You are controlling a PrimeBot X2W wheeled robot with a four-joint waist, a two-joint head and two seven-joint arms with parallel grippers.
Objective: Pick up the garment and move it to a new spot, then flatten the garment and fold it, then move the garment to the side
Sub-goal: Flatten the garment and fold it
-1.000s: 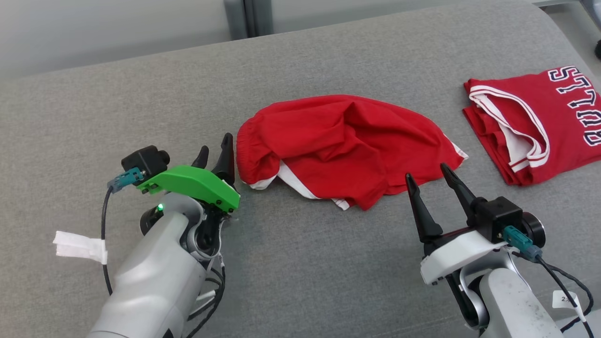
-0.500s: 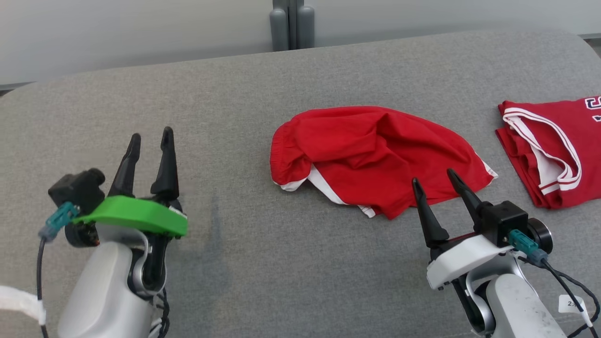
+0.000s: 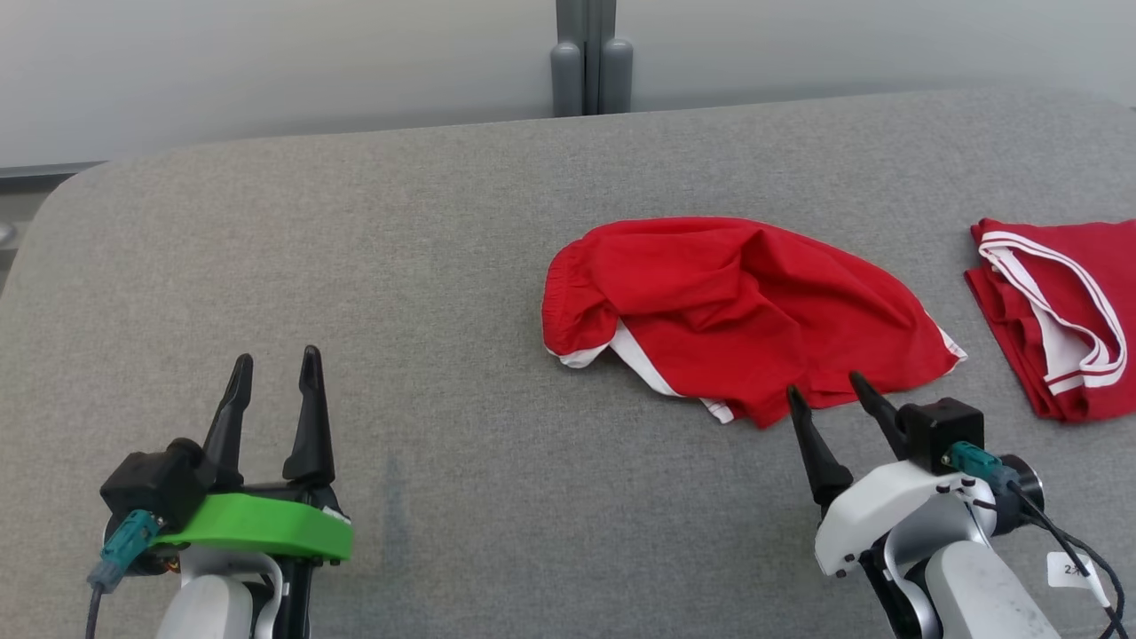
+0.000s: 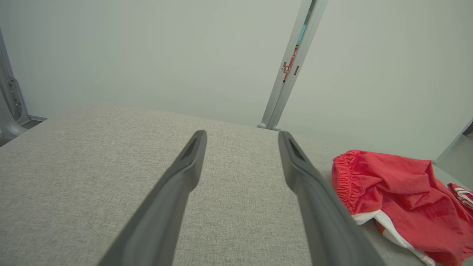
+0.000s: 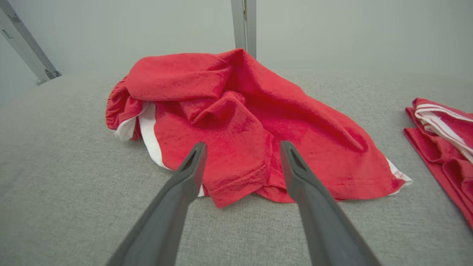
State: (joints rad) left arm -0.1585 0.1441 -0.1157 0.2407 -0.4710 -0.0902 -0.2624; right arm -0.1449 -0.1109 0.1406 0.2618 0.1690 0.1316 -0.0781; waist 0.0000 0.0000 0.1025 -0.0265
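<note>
Left side: grey surface (image 3: 311, 266) is lying open; garment (image 3: 737, 302) and folded jersey (image 3: 1047, 355) are blocking the right.

Head view: high, looking down over the grey fabric surface (image 3: 355, 266). Wrist views: low, near it, facing the wall (image 4: 147, 55); all three share the red shorts (image 3: 737, 302).

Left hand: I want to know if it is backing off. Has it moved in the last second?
Yes. The left hand was at the waistband of the red shorts; now it stands well to their left and nearer the robot, open.
</note>
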